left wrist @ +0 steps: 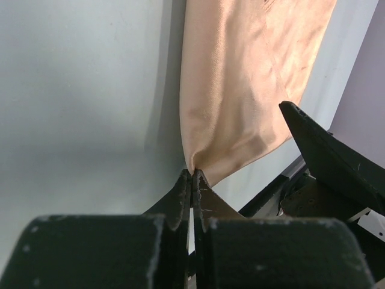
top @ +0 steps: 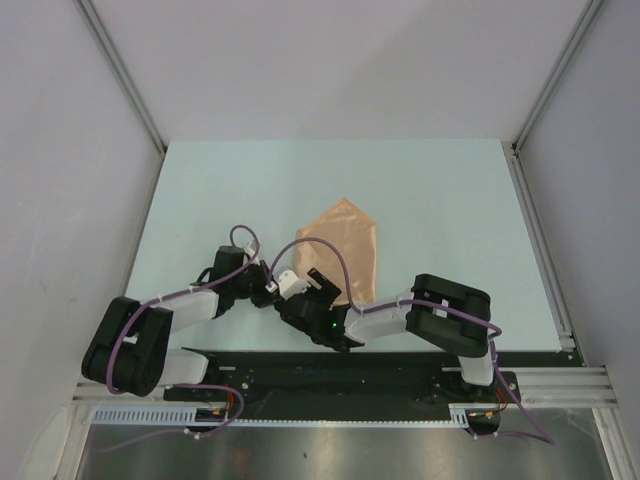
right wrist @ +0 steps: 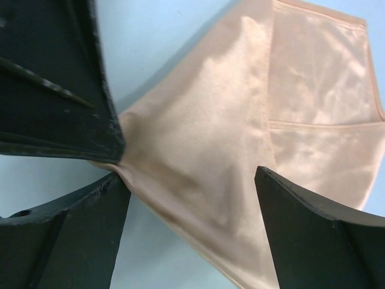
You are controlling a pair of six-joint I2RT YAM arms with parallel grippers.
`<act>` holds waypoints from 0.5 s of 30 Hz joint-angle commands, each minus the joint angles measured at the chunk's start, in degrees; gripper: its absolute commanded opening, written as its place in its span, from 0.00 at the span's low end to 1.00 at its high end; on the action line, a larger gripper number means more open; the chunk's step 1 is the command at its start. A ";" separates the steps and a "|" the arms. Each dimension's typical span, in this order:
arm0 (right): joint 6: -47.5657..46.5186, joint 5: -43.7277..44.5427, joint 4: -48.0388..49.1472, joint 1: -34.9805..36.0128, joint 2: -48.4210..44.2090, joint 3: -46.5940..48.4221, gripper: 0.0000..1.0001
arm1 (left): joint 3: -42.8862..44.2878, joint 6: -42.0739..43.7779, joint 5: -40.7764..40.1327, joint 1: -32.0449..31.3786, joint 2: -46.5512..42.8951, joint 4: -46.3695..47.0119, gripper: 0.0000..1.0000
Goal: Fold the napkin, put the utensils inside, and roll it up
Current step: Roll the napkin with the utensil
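Napkin lies on the pale desk near the middle, a bit toward the arms. It is peach-orange, shiny and wrinkly. From the top view it is a flat folded shape with a point at its far end and its near edge running under the two end effectors. A hem line and overlapping layers show in the right wrist view.

Left end effector is pressed together on the near corner of the napkin. The cloth is bunched and pulled into a small peak right at the pinch, and the rest fans away from it over the desk.

Right end effector is spread wide, just beside the left one. One finger is close against the pinched corner and the other finger is on the far side of the cloth strip. The napkin passes between them and nothing is gripped. Cannot tell whether its fingertips touch the cloth or the desk.

Both arms reach inward from their bases and meet at the napkin's near edge.
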 commanded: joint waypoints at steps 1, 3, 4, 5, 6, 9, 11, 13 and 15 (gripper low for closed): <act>4.07 8.52 -3.19 0.16 -1.03 -1.46 0.86 | 2.03 0.39 1.32 0.98 -0.01 0.11 0.00; 4.51 8.97 -3.80 0.25 -1.64 -2.69 0.85 | 2.12 0.30 1.41 1.16 -0.09 0.12 0.00; 4.51 9.32 -3.72 0.43 -1.82 -3.13 0.85 | 2.03 0.30 1.41 1.24 -0.01 0.03 0.00; 4.08 9.24 -3.11 0.60 -2.00 -3.57 0.84 | 2.03 0.30 1.41 1.33 -0.01 0.11 0.00; 3.55 9.32 -2.49 0.78 -2.00 -4.53 0.83 | 2.03 0.38 1.41 1.42 0.08 0.03 0.00; 0.39 9.15 -0.03 1.92 -1.73 -5.68 0.81 | 2.12 0.30 1.58 1.51 0.08 -0.06 0.00; 0.38 8.71 0.76 2.45 -0.95 -5.77 0.78 | 2.29 0.30 1.59 1.68 0.17 -0.06 0.00; -2.42 8.45 1.73 2.62 -0.51 -6.04 0.70 | 2.21 0.21 1.67 1.86 0.17 0.03 0.00; -3.83 8.27 2.70 2.80 0.02 -6.30 0.63 | 2.29 0.30 1.67 1.95 0.08 0.03 0.00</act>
